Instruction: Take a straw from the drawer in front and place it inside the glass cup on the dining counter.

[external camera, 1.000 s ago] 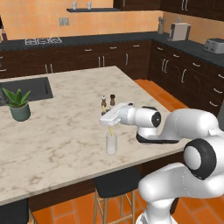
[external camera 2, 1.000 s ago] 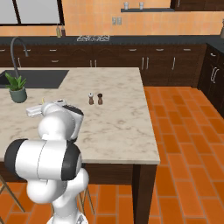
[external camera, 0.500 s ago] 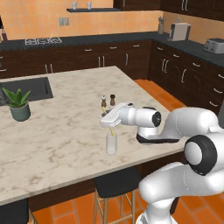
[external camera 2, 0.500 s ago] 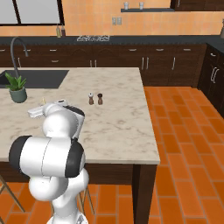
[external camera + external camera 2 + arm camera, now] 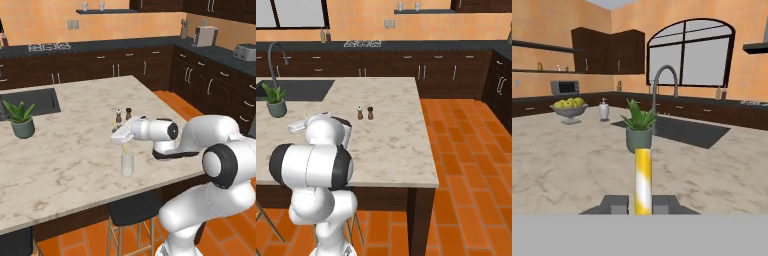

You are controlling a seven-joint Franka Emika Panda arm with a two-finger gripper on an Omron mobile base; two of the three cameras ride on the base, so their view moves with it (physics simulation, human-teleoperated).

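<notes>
Left base view: we see the gripper (image 5: 119, 137) above the cup (image 5: 127, 164) on the counter (image 5: 75, 150), the straw (image 5: 124, 148) slanting down into the cup. Hand view: our fingers (image 5: 617, 204) pinch the straw (image 5: 643, 180) (plant (image 5: 639, 131) and sink beyond).

Glossy white rounded arm (image 5: 210, 150) with dark joint rings; pale flat end effector (image 5: 121, 136) with small grey fingertips (image 5: 617, 204)
</notes>
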